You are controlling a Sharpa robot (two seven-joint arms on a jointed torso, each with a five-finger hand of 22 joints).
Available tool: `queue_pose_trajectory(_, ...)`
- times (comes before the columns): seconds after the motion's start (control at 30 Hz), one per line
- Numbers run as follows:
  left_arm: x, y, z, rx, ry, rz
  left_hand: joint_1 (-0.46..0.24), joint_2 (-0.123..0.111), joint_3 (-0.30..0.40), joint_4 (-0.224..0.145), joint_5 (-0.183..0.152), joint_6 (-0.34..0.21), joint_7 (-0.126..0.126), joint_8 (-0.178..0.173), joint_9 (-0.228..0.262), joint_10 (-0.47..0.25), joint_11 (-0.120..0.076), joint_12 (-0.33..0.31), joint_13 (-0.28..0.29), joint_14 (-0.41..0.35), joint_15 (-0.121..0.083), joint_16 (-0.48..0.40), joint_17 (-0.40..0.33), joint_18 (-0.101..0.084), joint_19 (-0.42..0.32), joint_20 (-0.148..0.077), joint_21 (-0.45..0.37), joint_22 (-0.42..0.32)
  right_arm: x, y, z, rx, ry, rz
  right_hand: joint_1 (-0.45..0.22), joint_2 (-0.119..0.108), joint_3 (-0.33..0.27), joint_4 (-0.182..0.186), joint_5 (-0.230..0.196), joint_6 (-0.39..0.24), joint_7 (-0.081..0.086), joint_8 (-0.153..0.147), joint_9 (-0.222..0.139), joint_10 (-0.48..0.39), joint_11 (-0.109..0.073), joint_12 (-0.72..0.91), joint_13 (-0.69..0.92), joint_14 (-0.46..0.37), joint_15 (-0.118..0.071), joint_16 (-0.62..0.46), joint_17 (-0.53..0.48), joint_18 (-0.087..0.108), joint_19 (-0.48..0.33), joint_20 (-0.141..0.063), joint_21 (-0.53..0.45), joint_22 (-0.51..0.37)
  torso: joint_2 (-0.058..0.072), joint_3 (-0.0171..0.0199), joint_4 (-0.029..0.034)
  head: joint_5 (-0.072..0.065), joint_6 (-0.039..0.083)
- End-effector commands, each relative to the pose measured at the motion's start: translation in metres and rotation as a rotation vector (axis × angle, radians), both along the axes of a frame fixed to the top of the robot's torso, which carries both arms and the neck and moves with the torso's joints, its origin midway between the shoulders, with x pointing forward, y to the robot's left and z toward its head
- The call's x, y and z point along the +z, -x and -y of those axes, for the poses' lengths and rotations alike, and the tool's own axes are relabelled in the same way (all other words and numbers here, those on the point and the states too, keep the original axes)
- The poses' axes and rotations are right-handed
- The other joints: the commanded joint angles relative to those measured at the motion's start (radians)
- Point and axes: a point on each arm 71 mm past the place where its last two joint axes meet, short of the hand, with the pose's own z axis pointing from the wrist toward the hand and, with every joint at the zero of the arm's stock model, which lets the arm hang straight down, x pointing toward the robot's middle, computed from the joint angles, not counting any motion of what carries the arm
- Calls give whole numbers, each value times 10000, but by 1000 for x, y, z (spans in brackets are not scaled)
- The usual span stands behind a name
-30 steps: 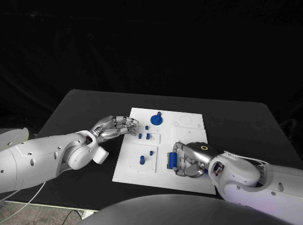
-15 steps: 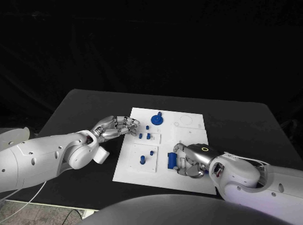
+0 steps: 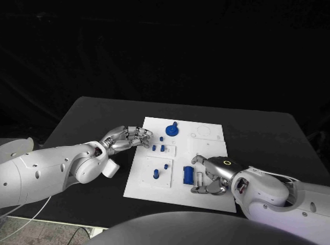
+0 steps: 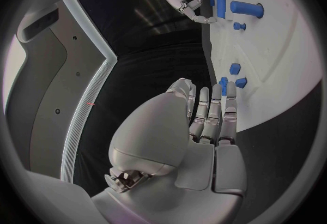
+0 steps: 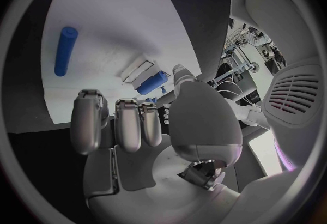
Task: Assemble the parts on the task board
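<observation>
Right hand [image 3: 209, 178] hovers well above task board [image 3: 209, 143], fingers loosely curled, holding nothing; blue block [image 3: 188, 174] lies just beside it. Left hand [image 3: 126, 139] at board's edge, curled, empty. Several parts look seated, some loose; assembly seems partway, tabletop [image 3: 91, 117] dark

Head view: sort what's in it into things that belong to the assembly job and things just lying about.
Belongs to the job:
- task board
- blue block on the board beside the right hand
- round blue part at the board's far end
- small blue pegs
- left hand at the board's left edge

Just lying about:
- black table, which bears the board
- nothing else loose that I can see
</observation>
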Motion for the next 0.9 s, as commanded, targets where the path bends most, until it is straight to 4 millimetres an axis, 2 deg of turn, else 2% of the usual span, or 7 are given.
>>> queue_pose_trajectory(0.03,1,1,1,-116,159,-16,97,-3,73,5,48,-21,67,58,-7,20,35,20,-9,1,33,64,-15,-27,18,-36,-65,16,15,-5,4,-308,-633,538,-169,123,31,0,-111,374,9,220,-26,1049,33,38,2632,704,48,-22,769,17,188,37,136,1897,1,-1,13,-10,2)
queue_pose_trajectory(0.17,1,1,1,-98,150,-4,97,-3,73,5,48,-21,67,58,-7,20,35,20,-9,1,33,64,-15,-27,18,-36,-65,16,34,-20,15,-1001,-1074,202,-400,734,334,-38,246,1272,14,846,56,1049,42,38,2632,738,59,66,913,-11,250,46,272,1939,-4,-5,15,-41,2)
queue_pose_trajectory(0.3,1,0,2,-100,151,2,99,-8,82,-1,48,-20,68,60,-6,24,37,20,-15,2,34,64,-18,-28,17,-37,-65,21,51,-37,30,-1884,-1215,-637,-827,1145,382,-54,512,1872,-15,1492,244,1049,36,38,2632,809,63,271,1264,-52,323,49,473,1997,-11,-4,29,-54,2)
queue_pose_trajectory(0.43,1,0,2,-104,146,-8,100,-11,96,-6,48,-10,70,67,-4,38,40,24,-24,6,35,66,-22,-29,16,-38,-65,27,57,-47,43,-2305,-818,-1041,-1113,1328,358,-56,585,2797,-134,2286,578,1049,-34,38,2632,1053,27,973,2573,-139,475,21,906,2119,-11,-3,16,-71,2)
queue_pose_trajectory(0.53,1,0,2,-96,138,-7,100,-11,96,-6,48,-10,70,67,-4,38,40,24,-24,6,35,66,-22,-29,16,-38,-65,27,54,-54,53,-2571,-170,-1507,-1241,1465,361,-82,648,4056,-339,2771,843,1049,-162,38,2632,1063,-65,1001,2629,-157,504,-36,1007,2143,-10,-9,12,-85,2)
queue_pose_trajectory(0.73,1,1,3,-115,142,-26,100,-13,101,-8,48,-6,73,70,-4,44,40,26,-28,8,36,67,-24,-30,15,-38,-65,30,40,-58,68,-2798,1268,-2250,-781,1410,541,-144,1710,5199,-599,2689,1092,1049,-332,38,2632,1063,-219,1001,2629,-154,484,-185,1010,2136,9,-3,6,-95,2)
queue_pose_trajectory(0.9,1,1,3,-113,139,-27,100,-14,104,-9,48,-4,74,72,-3,48,41,27,-31,9,36,68,-25,-30,15,-38,-65,32,31,-54,71,-2714,2027,-2419,-586,1350,611,-165,1941,5630,-723,2693,1314,1049,-390,38,2632,1063,-271,1001,2629,-153,476,-241,1008,2131,6,0,3,-111,2)
